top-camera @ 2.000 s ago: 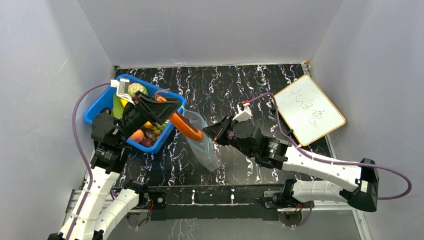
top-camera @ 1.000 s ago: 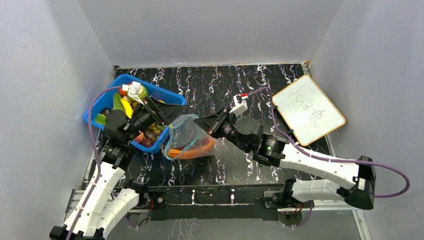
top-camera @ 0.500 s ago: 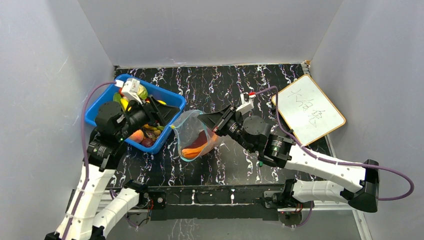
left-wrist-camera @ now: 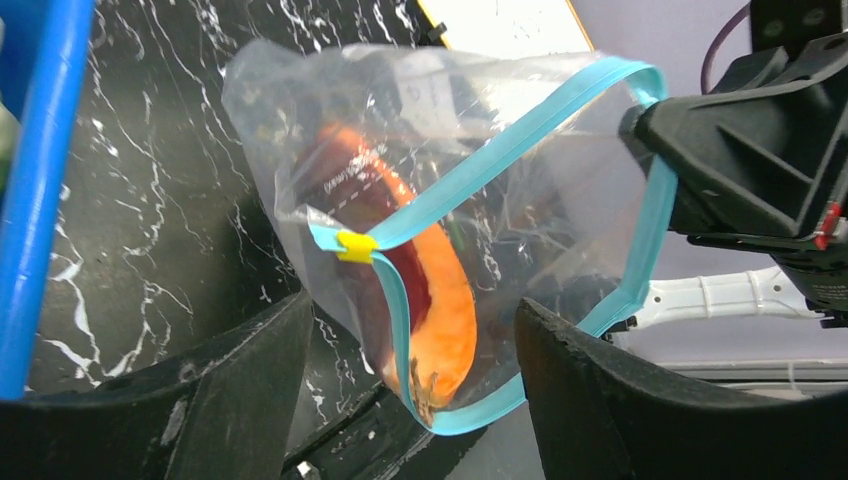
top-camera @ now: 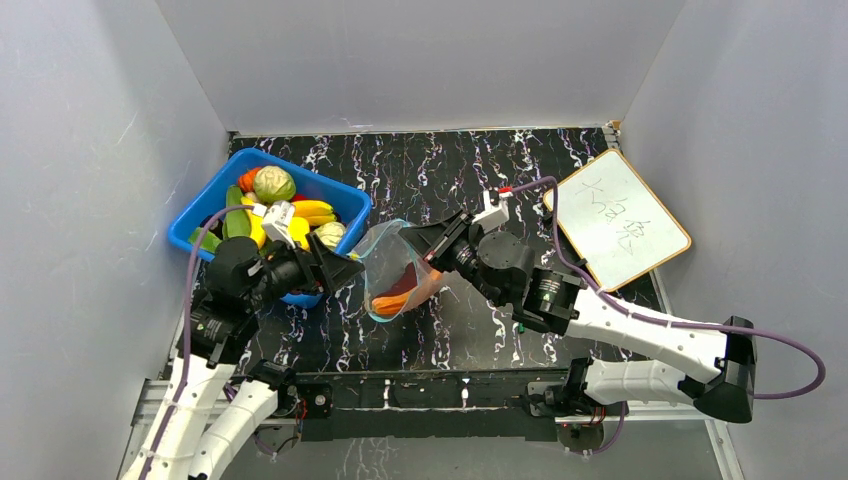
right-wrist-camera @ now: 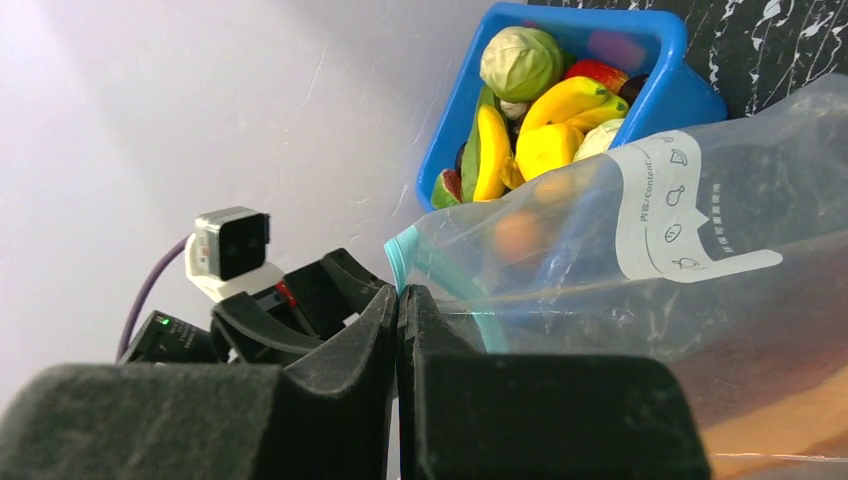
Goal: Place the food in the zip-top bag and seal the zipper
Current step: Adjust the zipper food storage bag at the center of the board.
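The clear zip-top bag (top-camera: 383, 262) hangs over the table's middle with its mouth open toward the left. My right gripper (top-camera: 428, 240) is shut on its teal zipper (left-wrist-camera: 502, 158) edge, fingertips pinched together (right-wrist-camera: 399, 300). One long orange piece of food (left-wrist-camera: 445, 318) lies inside the bag (left-wrist-camera: 420, 150). A yellow slider (left-wrist-camera: 355, 245) sits on the strip. My left gripper (top-camera: 345, 270) is open and empty, fingers (left-wrist-camera: 250, 390) spread just short of the bag's mouth. More food (top-camera: 272, 185), bananas and a cabbage among it, fills the blue bin (top-camera: 345, 196).
A whiteboard (top-camera: 617, 220) with writing lies at the right. The bin (right-wrist-camera: 455, 110) stands at the back left, close behind my left arm. Grey walls enclose three sides of the dark marbled table (top-camera: 440, 170).
My left gripper let the orange piece go inside the bag, then moved down and a little toward the near side. The right gripper keeps its hold on the bag.
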Motion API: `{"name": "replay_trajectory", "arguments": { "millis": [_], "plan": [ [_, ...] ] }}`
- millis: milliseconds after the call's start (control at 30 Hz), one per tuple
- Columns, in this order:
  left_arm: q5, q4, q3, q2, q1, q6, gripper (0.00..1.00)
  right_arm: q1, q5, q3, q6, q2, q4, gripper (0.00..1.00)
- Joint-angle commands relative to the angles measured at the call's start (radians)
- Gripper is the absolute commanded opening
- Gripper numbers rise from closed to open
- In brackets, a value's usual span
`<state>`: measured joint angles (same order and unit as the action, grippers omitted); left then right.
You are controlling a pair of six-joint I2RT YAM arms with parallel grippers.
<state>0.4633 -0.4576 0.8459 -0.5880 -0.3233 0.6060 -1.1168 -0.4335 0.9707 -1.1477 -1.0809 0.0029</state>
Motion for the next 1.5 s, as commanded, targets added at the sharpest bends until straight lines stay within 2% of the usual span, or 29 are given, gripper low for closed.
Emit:
{"name": "replay_trajectory", "arguments": {
  "millis": [0,267,367,567,633,667,900,1000,1133,1300,1400,1467],
  "plan": [
    [0.083,0.133,-0.081,0.0,-0.002,0.081,0.68,0.0,-0.045,0.043,-0.021,0.007,0.057,0.0],
    [0.068,0.154,-0.149,-0.049,-0.002,0.047,0.62,0.0,-0.039,0.049,-0.033,-0.013,0.054,0.0],
    [0.058,0.184,-0.166,-0.053,-0.003,0.046,0.54,0.0,-0.026,0.048,-0.037,-0.022,0.054,0.0],
    [0.047,0.185,-0.118,-0.07,-0.002,0.026,0.26,0.0,-0.035,0.009,-0.042,-0.007,0.038,0.0],
    [0.044,0.186,-0.081,-0.075,-0.002,0.024,0.04,0.0,-0.062,-0.012,-0.045,0.005,-0.001,0.0],
    [0.047,0.192,-0.057,-0.077,-0.002,0.028,0.0,0.0,-0.08,-0.022,-0.05,0.011,-0.025,0.0],
    [0.082,0.226,0.081,-0.14,-0.003,0.071,0.0,0.0,-0.248,-0.018,-0.08,0.052,-0.251,0.0],
    [0.12,0.238,0.147,-0.185,-0.002,0.093,0.0,0.0,-0.259,-0.007,-0.025,0.056,-0.302,0.0],
    [0.145,0.305,0.134,-0.202,-0.002,0.112,0.0,0.0,-0.215,-0.056,0.047,0.047,-0.291,0.0],
    [0.151,0.27,0.127,-0.25,-0.003,0.099,0.0,0.0,-0.209,0.105,0.193,0.024,-0.39,0.0],
    [0.148,0.282,0.109,-0.257,-0.002,0.094,0.0,0.001,-0.073,0.187,0.344,0.035,-0.339,0.0],
    [0.157,0.305,0.095,-0.267,-0.003,0.107,0.0,0.0,0.054,0.145,0.435,0.057,-0.223,0.0]
  ]
}}
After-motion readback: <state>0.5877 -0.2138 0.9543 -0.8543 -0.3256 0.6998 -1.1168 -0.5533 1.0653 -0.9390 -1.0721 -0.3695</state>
